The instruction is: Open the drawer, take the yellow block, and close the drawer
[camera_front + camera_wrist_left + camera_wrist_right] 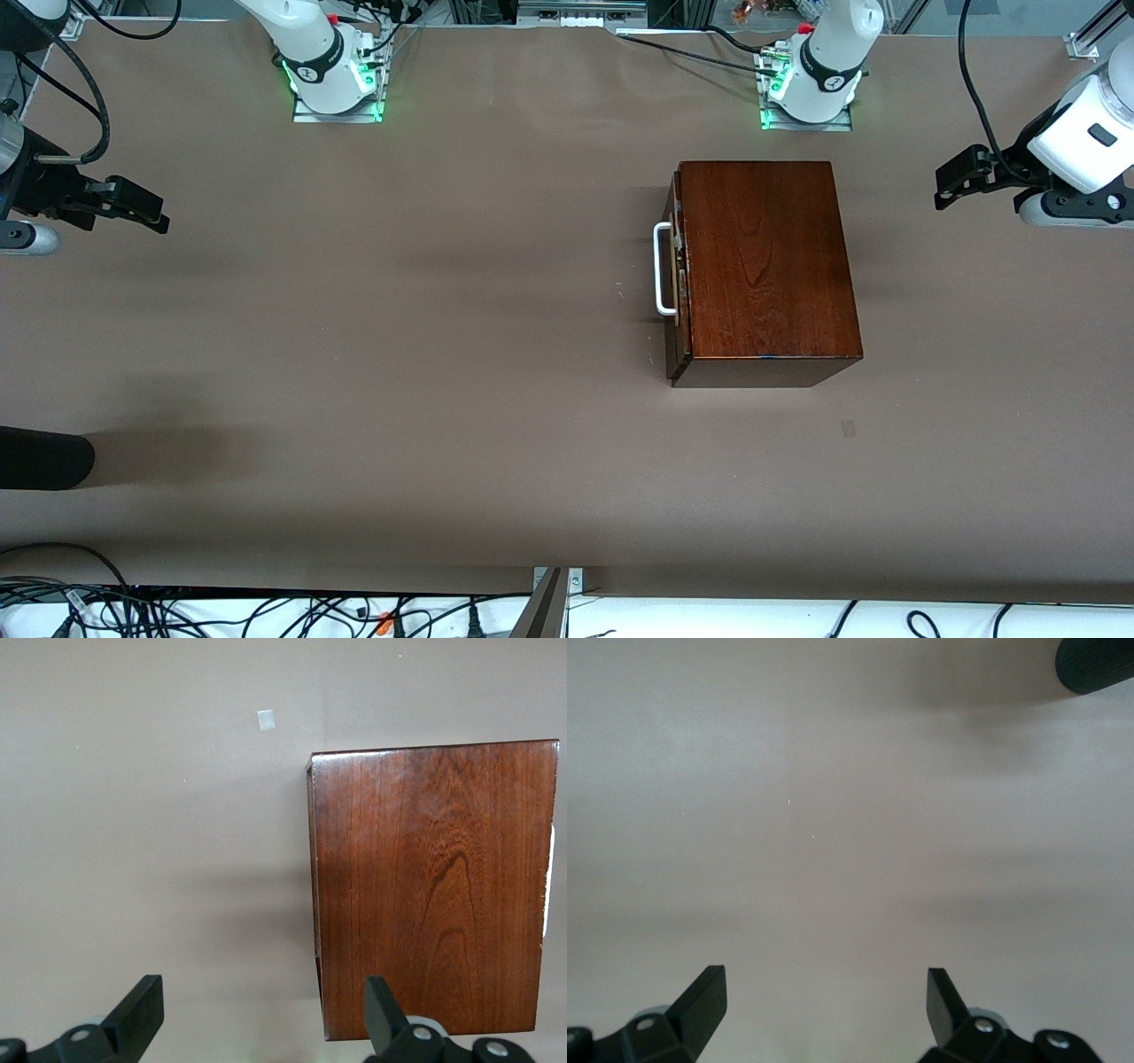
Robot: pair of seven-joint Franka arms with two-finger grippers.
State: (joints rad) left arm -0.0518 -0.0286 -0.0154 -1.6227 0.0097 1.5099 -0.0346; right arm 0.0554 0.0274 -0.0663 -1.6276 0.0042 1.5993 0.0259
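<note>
The dark wooden box [766, 261] stands on the table toward the left arm's end. Its drawer [678, 266] faces the right arm's end and is pushed in, with only a thin pale strip showing at the seam. The white bar handle [661, 269] sticks out from the drawer front. The yellow block is hidden. My left gripper [955, 182] hangs open and empty over the table beside the box's back; the left wrist view shows the gripper [261, 997] and the box top [434, 886]. My right gripper [142, 208] [824, 992] is open and empty over bare table at the right arm's end.
A black rounded object [44, 458] pokes in at the right arm's end of the table, nearer to the front camera; it also shows in the right wrist view [1099, 660]. A small grey patch [849, 428] lies on the table nearer to the camera than the box.
</note>
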